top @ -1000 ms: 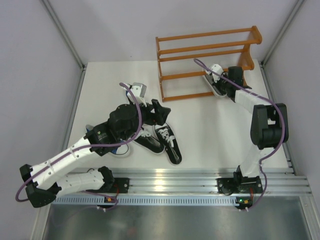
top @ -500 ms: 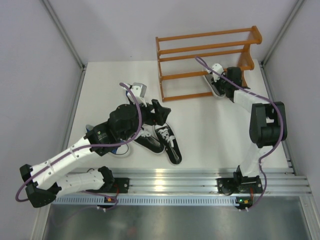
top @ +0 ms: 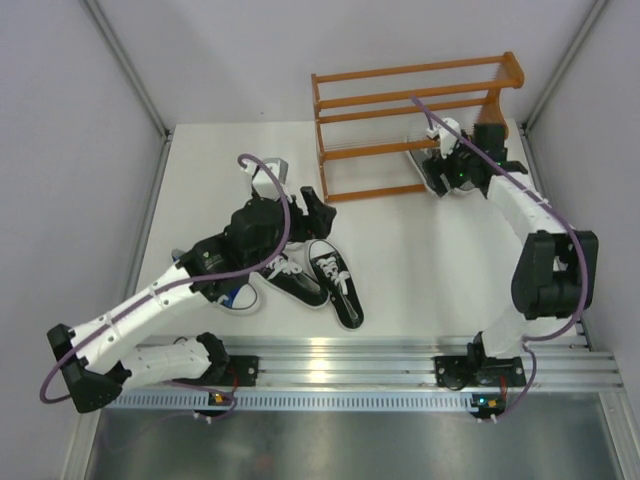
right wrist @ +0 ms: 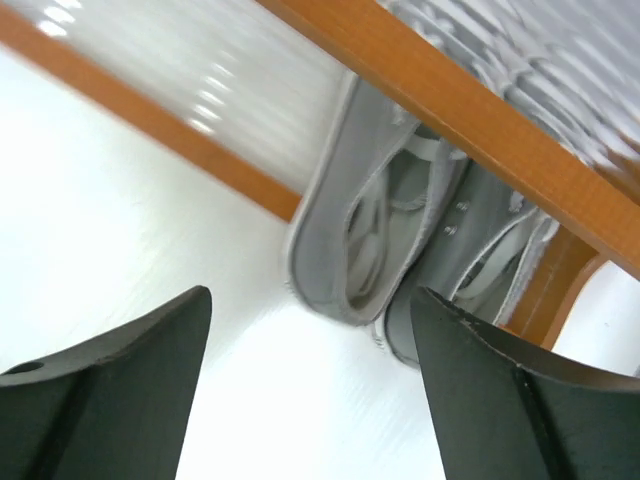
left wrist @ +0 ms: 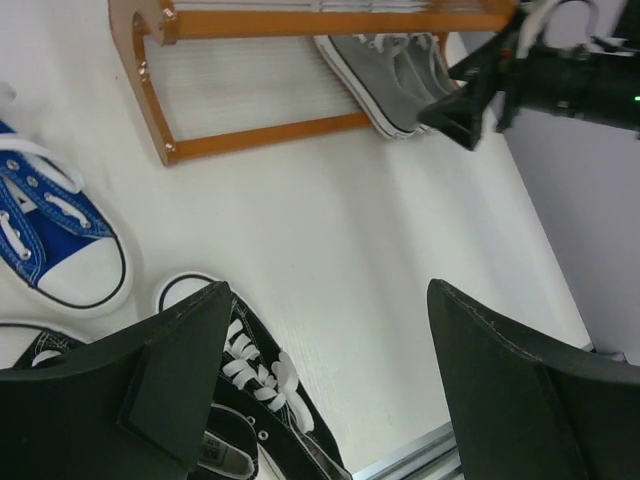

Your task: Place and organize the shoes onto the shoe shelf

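The orange-brown wooden shoe shelf (left wrist: 270,136) stands at the table's (top: 430,260) far edge, its thin slatted rails bare but for the grey canvas pair (left wrist: 385,75), side by side at the right end of the bottom tier, white rubber soles jutting past the front rail. The right gripper (right wrist: 308,300) hovers before them, fingers spread, empty. Smooth white tabletop lies open between the arms. The left gripper (left wrist: 325,300), also spread and empty, hangs above the black pair (top: 330,285) and a blue sneaker (left wrist: 55,235); another blue one seems tucked under that arm.

grey shoes (left wrist: 385,80): shelf (left wrist: 330,22) bottom tier | black shoes (top: 337,292), blue shoe (left wrist: 55,235): table (top: 430,260)
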`<state>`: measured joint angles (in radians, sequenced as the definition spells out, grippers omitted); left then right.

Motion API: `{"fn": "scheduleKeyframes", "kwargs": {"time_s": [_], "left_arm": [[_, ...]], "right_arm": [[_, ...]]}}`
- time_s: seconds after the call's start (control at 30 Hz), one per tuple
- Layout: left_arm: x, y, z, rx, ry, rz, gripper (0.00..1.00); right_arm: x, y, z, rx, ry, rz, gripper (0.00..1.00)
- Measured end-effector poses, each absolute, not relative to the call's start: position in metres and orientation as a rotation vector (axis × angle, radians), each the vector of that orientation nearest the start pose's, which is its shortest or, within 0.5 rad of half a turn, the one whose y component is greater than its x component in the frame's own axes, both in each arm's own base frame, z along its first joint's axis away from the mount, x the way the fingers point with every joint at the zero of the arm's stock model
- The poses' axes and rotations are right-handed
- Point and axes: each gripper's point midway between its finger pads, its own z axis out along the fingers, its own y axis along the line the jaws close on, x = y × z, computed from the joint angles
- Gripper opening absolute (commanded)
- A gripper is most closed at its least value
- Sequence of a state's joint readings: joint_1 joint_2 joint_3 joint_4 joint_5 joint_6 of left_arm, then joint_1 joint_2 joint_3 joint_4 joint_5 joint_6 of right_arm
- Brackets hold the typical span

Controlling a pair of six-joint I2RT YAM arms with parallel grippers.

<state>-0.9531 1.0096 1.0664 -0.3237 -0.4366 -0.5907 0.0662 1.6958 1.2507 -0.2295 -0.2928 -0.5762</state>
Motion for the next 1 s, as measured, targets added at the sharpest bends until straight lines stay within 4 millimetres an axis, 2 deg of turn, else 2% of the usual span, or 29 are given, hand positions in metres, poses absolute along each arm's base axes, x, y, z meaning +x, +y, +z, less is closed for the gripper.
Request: {"fn": "scheduleKeyframes", "kwargs": {"time_s": [0.1,0.17,0.23,0.33,0.4,0.5,0.6,0.77,0.9,1.0], "left_arm": [[0.267,-0.241,0.297,-0.081,1.943,-0.671,0.79],[0.287,-0.227,0.282,-0.181,1.992,-0.651,0.78],[0.310,-0.207,0.264,-0.295,2.042,-0.623,0.78],[0.338,-0.181,0.234,-0.455,2.123,-0.594,0.78],[0.353,-0.167,0.217,-0.542,2.166,-0.578,0.77],[0.377,-0.144,0.192,-0.669,2.215,-0.545,0.78],[0.398,-0.122,0.168,-0.776,2.246,-0.497,0.77],[0.430,-0.098,0.138,-0.882,2.277,-0.428,0.76],[0.453,-0.096,0.121,-0.906,2.299,-0.411,0.70],[0.460,-0.100,0.104,-0.913,2.332,-0.409,0.65]], "right_arm": [[0.443,0.067,0.178,-0.903,2.021,0.181,0.84],[0.420,0.071,0.199,-0.947,1.991,0.287,0.84],[0.391,0.072,0.212,-0.975,1.986,0.380,0.84],[0.354,0.080,0.214,-0.995,1.995,0.493,0.84],[0.329,0.086,0.203,-0.997,2.019,0.567,0.84],[0.302,0.091,0.184,-0.979,2.074,0.649,0.84],[0.291,0.094,0.172,-0.954,2.113,0.701,0.84],[0.286,0.097,0.171,-0.931,2.121,0.728,0.84],[0.284,0.097,0.174,-0.925,2.113,0.725,0.84],[0.283,0.097,0.178,-0.927,2.101,0.716,0.84]]}}
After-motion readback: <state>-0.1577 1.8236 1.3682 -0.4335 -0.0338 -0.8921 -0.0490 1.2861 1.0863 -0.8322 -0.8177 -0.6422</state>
